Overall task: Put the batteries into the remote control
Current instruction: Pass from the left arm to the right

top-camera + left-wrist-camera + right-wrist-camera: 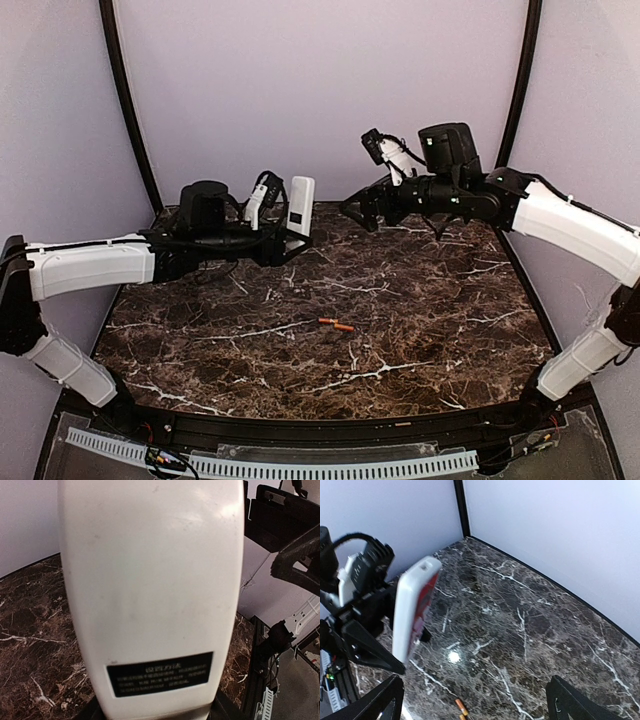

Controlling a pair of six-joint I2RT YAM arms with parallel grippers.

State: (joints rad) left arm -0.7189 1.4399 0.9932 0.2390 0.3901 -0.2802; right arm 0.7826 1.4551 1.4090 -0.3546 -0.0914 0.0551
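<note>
A: Right claw [366,210] first: jaws spread wide, nothing in them, hanging high over the back right of the table [450,300].
B: Where do we put the batteries [336,324] from it?
A: Down and toward the near side, mid-table. Both lie flat, almost end to end, long axis roughly left-right in the top view with a slight slant. Well apart from that claw.
B: Left claw [285,245]?
A: Clamped on the lower end of the remote [300,205], held upright in the air, back left. We judge the right arm is the free one to fetch. The batteries sit about between both arms.
B: View differences?
A: Left wrist shows only the remote's plain white back and a black label [159,673], no batteries. Right wrist shows its red front [426,597] and the batteries at the bottom edge. Whether the cover is off, we can't tell.
</note>
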